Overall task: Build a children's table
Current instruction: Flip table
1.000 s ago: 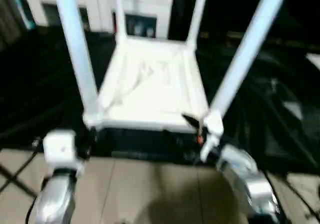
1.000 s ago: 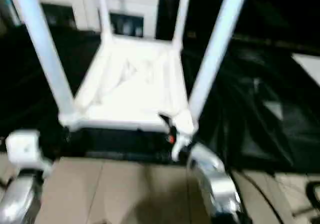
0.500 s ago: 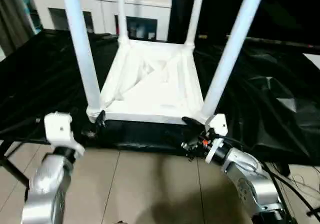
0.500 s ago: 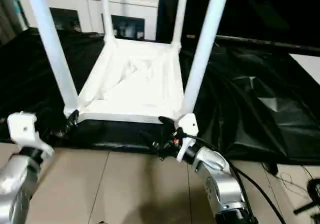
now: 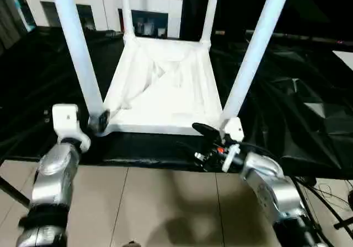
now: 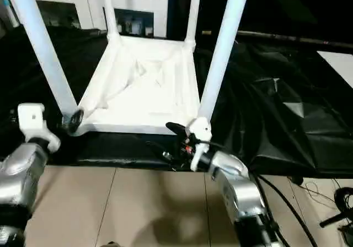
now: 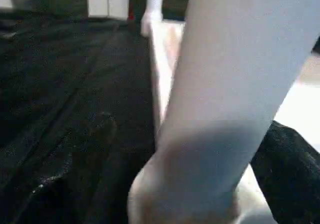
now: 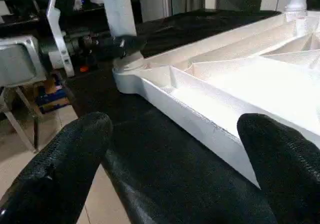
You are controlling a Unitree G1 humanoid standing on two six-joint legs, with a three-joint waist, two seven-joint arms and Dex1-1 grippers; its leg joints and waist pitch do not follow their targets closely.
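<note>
Mostly smooth white plastic: ribbed tabletop, tapered legs.

A lab or test room is suggested by the black-draped table, tiled floor, loose cables and white glass-door cabinet.

Black-draped work table; white glass-door cabinet behind; tiled floor w/ cables.
</note>
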